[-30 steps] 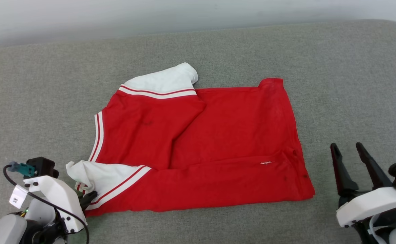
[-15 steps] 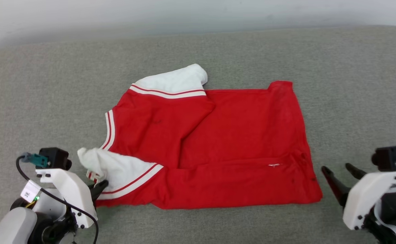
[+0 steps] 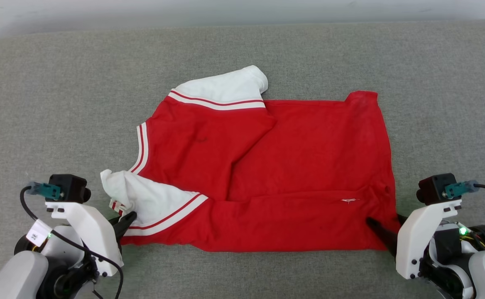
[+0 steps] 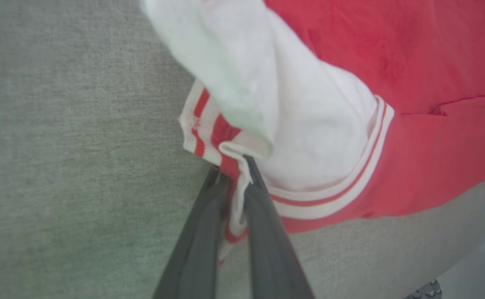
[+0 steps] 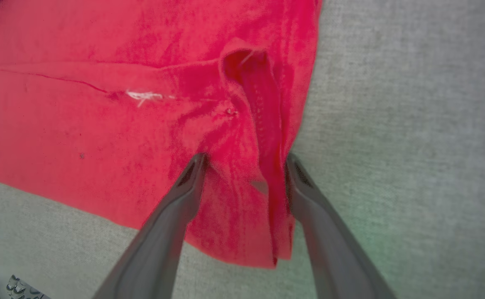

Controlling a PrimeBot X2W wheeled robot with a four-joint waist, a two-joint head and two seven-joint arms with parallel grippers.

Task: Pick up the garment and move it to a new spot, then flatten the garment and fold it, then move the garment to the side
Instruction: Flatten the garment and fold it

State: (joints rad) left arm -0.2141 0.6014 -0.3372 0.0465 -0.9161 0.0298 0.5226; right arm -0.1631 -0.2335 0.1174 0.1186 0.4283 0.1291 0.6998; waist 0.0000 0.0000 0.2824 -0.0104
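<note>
Two end effectors meet the near edge of the garment (image 3: 288, 166): the left end effector (image 4: 232, 166) clamps the crumpled near sleeve's striped cuff (image 4: 201, 124); the right end effector (image 5: 246, 158) stands spread wide astride the puckered hem corner (image 5: 234, 199), one finger half hidden behind its wrist in the head view. Beyond, the garment lies on the grey upholstered surface (image 3: 60, 104), a diagonal fold covering part.

Grey woven-fabric worktop (image 3: 51, 95), backed by a pale wall (image 3: 143, 12). Lying directly on it, near the middle: the garment (image 3: 300, 166), red, spread mostly flat, striped collar (image 3: 141, 147) toward the left, hem toward the right. One white sleeve (image 3: 226, 89) flat at the far edge, the other sleeve (image 3: 151, 201) bunched at the near left corner. Near edge doubled over in a long band.
</note>
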